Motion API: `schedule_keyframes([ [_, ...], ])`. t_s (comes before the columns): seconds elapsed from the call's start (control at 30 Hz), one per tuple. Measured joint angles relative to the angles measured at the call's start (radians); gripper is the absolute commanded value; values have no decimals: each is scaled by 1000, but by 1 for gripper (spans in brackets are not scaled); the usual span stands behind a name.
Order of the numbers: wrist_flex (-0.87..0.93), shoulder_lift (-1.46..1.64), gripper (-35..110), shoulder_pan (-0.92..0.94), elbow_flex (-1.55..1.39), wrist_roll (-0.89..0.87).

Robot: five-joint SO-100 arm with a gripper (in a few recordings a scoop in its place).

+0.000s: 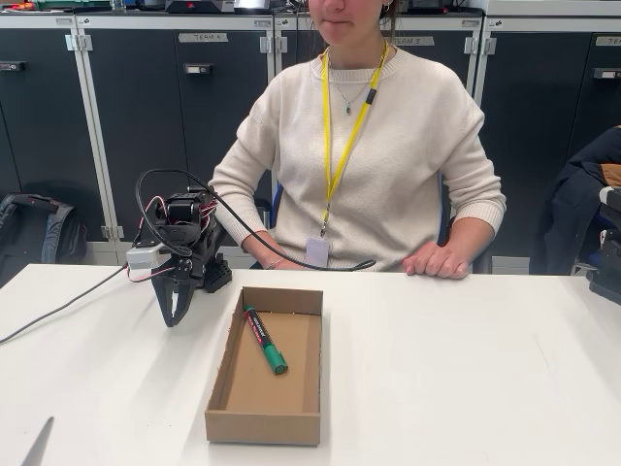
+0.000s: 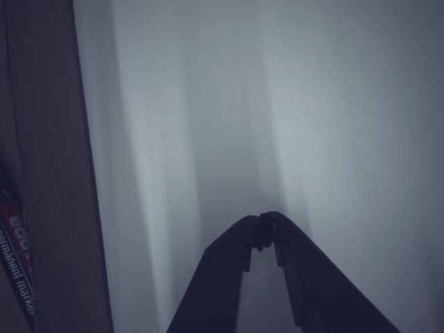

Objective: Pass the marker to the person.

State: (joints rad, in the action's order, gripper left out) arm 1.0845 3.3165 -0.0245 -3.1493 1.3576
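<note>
The marker (image 1: 264,340), a dark red-and-black barrel with a green cap, lies diagonally in the shallow cardboard box (image 1: 262,425) on the white table. In the wrist view a strip of the marker (image 2: 17,257) shows at the left edge beside the box wall (image 2: 62,173). My black gripper (image 1: 175,318) points down at the table just left of the box, shut and empty; in the wrist view the gripper (image 2: 264,222) has its tips touching over bare table. The person (image 1: 378,146), in a cream sweater with a yellow lanyard, sits behind the table with one hand (image 1: 439,260) resting on its far edge.
A black cable (image 1: 291,254) runs from the arm along the table's far edge. Dark cabinets (image 1: 175,116) stand behind the person, with a backpack (image 1: 34,228) on the floor at left and dark equipment (image 1: 606,262) at the right edge. White table (image 1: 466,369) extends right of the box.
</note>
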Motion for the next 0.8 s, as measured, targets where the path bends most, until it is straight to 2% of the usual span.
schedule_keyframes([
  [0.63,52,2,-3,0,3,8],
  [0.8,51,-172,-2,-2,127,-37],
])
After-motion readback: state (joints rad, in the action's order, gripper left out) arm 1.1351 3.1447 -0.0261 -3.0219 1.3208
